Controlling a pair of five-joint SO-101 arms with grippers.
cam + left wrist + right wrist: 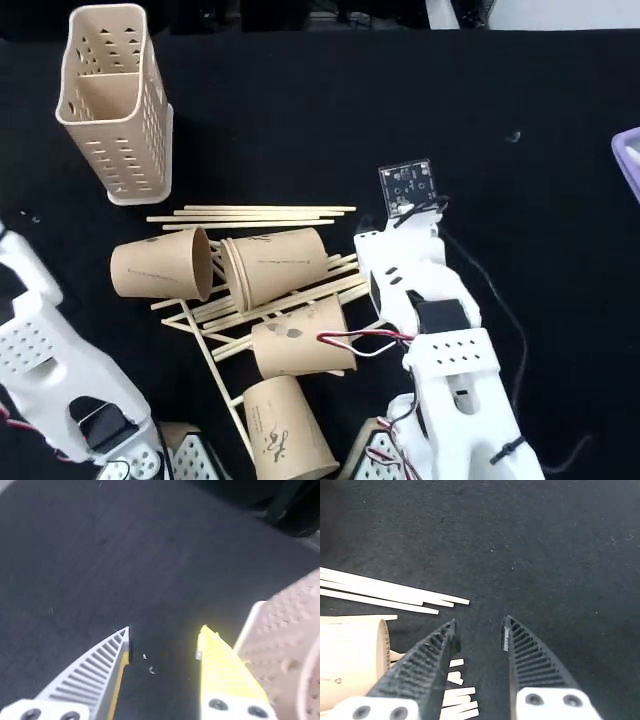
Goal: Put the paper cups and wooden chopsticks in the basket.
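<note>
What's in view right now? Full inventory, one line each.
basket: one, beige, standing upright at the far left of the high view
paper cups: four seen, tan, lying on their sides mid-table; one may be a nested stack
wooden chopsticks: many, pale wood, a loose row between the basket and cups, the rest crossed under the cups
purple object: one, lilac, cut off at the right edge of the high view
table: one, black surface
left gripper: white and yellow fingers, open, empty, over bare table
right gripper: black fingers, open, empty, above chopstick ends
</note>
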